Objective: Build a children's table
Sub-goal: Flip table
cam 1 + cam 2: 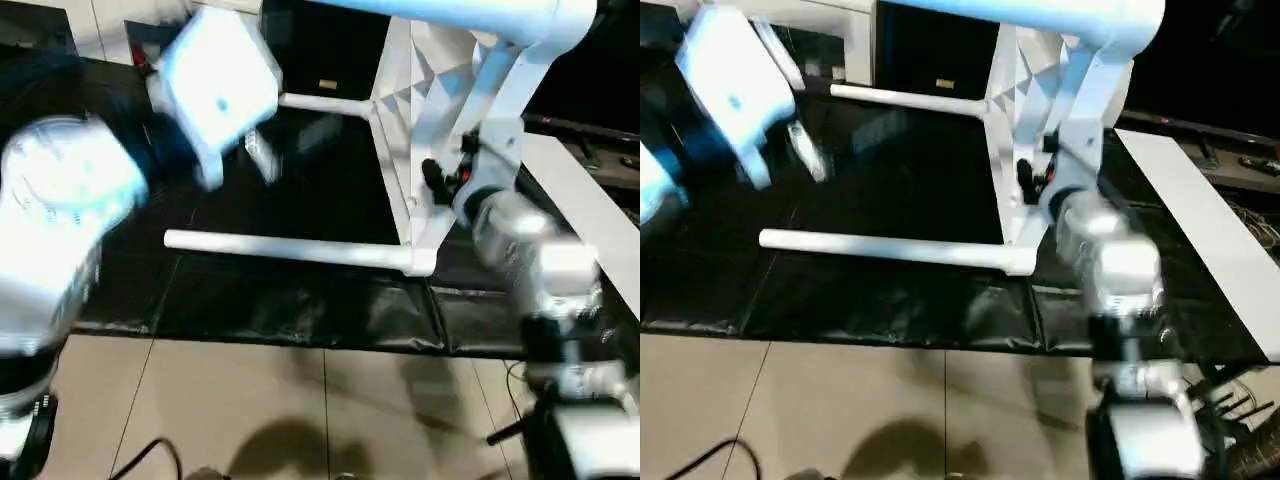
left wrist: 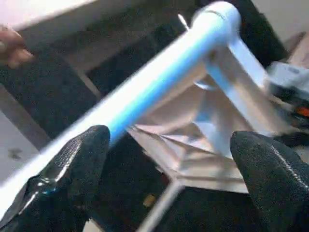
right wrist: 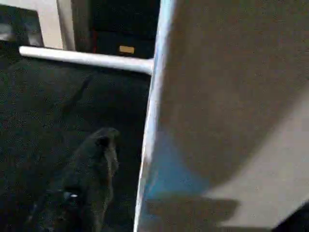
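We see the table top (image 1: 425, 120) standing on edge on the black mat (image 1: 300, 300), near its right side, with three legs (image 1: 290, 248) fitted and pointing left. Our right gripper (image 1: 437, 180) sits at the top's edge; how it stands we cannot tell. Our left gripper (image 2: 169, 169) hangs wide open beneath the upper leg (image 2: 159, 77), empty.
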Controlling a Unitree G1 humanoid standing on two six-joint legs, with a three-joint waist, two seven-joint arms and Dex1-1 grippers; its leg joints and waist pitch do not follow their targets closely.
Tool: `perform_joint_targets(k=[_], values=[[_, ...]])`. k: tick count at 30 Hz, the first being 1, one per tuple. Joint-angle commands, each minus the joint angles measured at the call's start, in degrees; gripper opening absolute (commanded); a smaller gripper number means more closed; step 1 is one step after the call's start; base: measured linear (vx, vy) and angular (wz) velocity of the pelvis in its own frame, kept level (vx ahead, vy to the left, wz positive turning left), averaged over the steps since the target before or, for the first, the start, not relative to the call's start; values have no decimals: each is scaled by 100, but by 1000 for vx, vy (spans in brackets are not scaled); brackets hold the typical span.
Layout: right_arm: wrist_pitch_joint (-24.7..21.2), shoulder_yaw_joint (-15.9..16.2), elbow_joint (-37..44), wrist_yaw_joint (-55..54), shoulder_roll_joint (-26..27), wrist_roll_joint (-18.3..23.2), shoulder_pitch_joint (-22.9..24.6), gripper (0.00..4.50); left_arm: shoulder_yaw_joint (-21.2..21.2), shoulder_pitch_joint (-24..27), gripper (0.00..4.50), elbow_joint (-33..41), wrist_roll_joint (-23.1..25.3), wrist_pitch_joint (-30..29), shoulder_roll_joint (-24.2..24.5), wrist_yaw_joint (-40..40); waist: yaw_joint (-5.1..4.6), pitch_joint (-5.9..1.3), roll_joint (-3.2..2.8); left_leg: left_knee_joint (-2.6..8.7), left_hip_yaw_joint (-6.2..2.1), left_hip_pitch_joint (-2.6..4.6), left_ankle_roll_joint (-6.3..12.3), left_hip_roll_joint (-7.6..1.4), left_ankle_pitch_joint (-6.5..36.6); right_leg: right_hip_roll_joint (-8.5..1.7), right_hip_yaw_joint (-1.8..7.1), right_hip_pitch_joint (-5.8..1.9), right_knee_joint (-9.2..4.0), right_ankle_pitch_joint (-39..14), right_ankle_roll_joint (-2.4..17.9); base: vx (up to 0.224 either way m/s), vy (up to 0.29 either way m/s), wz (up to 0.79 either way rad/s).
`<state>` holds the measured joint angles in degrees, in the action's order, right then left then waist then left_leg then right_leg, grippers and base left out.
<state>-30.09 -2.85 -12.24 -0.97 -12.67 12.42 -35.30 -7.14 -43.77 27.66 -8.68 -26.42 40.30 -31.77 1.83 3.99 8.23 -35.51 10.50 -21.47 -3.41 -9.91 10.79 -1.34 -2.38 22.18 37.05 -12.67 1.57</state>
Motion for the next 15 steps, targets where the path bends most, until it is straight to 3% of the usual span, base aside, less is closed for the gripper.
perform_joint_targets(k=[1, 5, 7, 11, 12, 13, 15], values=[[531, 18, -324, 8, 68, -164, 202, 370, -247, -196, 450, -266, 414, 433, 71, -8, -19, -392, -212, 379, -131, 97, -726, -335, 572, -568, 351, -216, -378, -323, 441, 0, 0, 0], [1018, -43, -754, 31, 167, -203, 201, 370, -346, -310, 450, -511, 742, 657, 162, 46, -10, -388, -297, 397, -159, 103, -750, -339, 816, -585, 341, -220, -383, -574, 533, 0, 0, 0], [1643, -84, -1211, 149, 238, -249, 137, 370, -427, -456, 450, -910, 1163, 895, 270, 225, -6, -387, -316, 386, -153, 100, -711, -334, 853, -594, 347, -212, -383, -577, 595, 0, 0, 0], [2067, -121, -1606, 243, 258, -291, 53, 370, -484, -605, 450, -1266, 1554, 1133, 312, 392, -2, -387, -330, 382, -156, 94, -641, -342, 795, -596, 346, -225, -373, -450, 686, 0, 0, 0], [2368, -192, -1886, 283, 281, -275, -19, 344, -483, -726, 450, -1514, 1726, 1282, 244, 476, 4, -391, -327, 379, -150, 99, -616, -340, 752, -597, 347, -227, -364, -375, 728, 0, 0, 0], [2481, -190, -2001, 317, 280, -279, -54, 337, -490, -796, 450, -1632, 1796, 1362, 220, 505, 15, -394, -371, 380, -158, 102, -610, -343, 739, -608, 342, -231, -351, -309, 780, 0, 0, 0], [2749, -171, -2285, 380, 270, -318, -143, 325, -526, -951, 450, -1870, 1930, 1542, 173, 567, 24, -405, -354, 375, -152, 102, -573, -343, 685, -609, 336, -241, -338, -135, 873, 0, 0, 0]])
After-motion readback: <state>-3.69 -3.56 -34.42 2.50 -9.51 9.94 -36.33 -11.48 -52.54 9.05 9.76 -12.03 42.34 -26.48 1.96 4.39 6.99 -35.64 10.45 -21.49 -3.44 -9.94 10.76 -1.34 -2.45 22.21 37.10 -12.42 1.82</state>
